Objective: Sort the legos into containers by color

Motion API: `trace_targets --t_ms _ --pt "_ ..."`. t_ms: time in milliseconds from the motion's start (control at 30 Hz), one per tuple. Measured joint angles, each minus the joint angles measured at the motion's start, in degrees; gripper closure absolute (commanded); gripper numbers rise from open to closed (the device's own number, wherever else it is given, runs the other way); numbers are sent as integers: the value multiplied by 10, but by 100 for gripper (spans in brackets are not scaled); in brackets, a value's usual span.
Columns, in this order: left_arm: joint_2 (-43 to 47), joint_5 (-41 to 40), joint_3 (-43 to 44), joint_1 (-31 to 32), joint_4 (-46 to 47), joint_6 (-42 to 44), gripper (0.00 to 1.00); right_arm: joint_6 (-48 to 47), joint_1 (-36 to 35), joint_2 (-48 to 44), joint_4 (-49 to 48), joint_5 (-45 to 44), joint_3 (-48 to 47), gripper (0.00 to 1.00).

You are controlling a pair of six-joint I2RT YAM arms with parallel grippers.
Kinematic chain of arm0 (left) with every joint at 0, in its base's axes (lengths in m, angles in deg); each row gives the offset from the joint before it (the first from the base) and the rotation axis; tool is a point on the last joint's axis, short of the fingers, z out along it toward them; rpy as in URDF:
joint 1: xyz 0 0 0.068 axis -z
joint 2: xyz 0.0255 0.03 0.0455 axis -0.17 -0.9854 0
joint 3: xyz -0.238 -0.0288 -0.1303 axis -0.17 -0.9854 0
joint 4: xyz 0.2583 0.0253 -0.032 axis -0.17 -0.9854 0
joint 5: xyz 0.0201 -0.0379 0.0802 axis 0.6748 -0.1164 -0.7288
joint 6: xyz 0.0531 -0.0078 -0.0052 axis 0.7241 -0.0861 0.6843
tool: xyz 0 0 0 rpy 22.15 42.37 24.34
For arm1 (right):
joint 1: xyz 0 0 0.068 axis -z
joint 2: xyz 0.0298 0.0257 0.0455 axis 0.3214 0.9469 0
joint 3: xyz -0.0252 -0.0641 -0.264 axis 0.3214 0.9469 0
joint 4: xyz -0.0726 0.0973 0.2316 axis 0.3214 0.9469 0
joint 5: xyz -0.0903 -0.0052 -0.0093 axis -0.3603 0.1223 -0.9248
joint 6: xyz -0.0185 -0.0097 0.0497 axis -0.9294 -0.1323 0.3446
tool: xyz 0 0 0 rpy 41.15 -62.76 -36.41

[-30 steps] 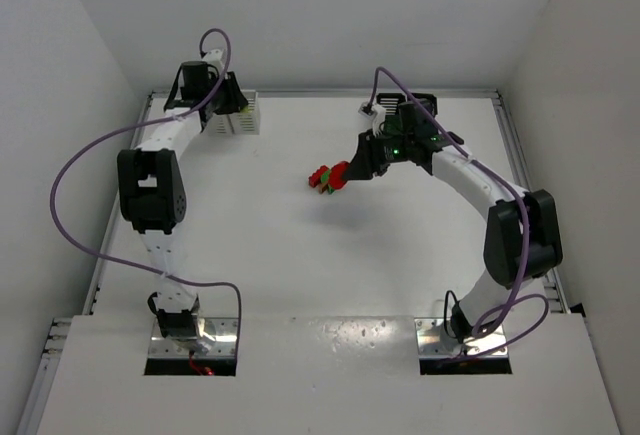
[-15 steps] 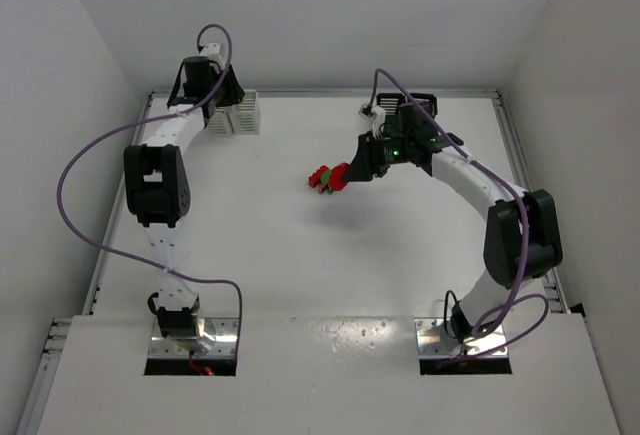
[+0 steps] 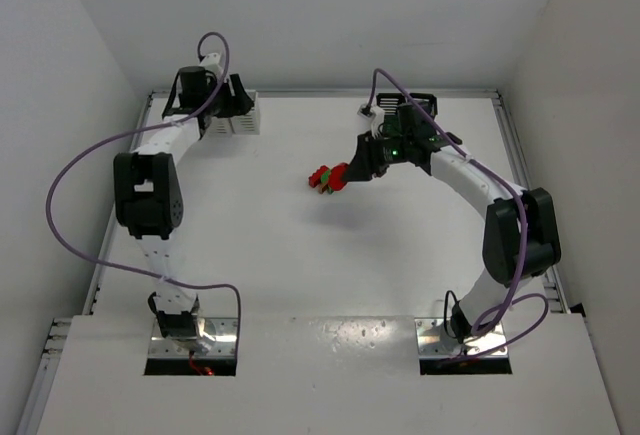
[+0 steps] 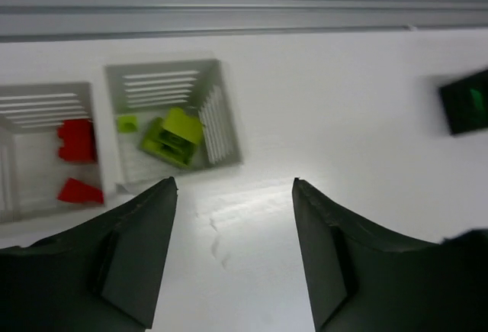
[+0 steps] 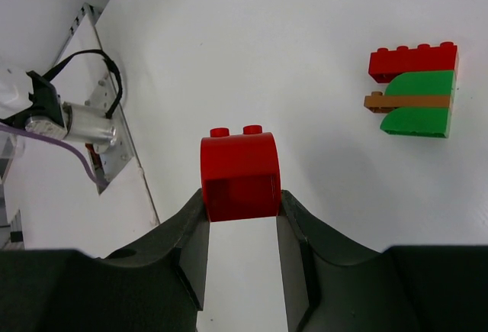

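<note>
My right gripper (image 5: pixel 241 204) is shut on a red arched lego (image 5: pixel 240 173) and holds it above the table. In the top view this gripper (image 3: pixel 348 172) is near mid-table, just right of a joined red, green and brown chunk (image 3: pixel 320 180), which also shows in the right wrist view (image 5: pixel 415 91). My left gripper (image 4: pixel 235 195) is open and empty, just in front of the two white bins. The left white bin (image 4: pixel 46 95) holds red legos (image 4: pixel 76 141). The right white bin (image 4: pixel 164 76) holds yellow-green legos (image 4: pixel 171 137). In the top view the left gripper (image 3: pixel 232 100) is over the white bins (image 3: pixel 243 122).
A black bin (image 4: pixel 465 101) with something green inside shows at the right edge of the left wrist view. In the top view the black bins (image 3: pixel 420 101) are mostly hidden behind the right arm at the back. The left arm's base (image 5: pixel 69 118) shows in the right wrist view.
The left arm's wrist has shifted slightly at the white bins. The right arm has stayed still with the red lego in its jaws.
</note>
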Motion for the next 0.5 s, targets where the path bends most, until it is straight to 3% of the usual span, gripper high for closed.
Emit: trace_targets --t_ms 167,300,500 --pt "128 184 -93 -9 -3 9 37 0 -2 0 -1 7 -1 100" --pt "249 347 -158 2 -54 93 31 2 -4 0 -2 39 -3 100" --pt "382 472 -297 55 -130 144 28 6 -23 13 -16 109 -23 100"
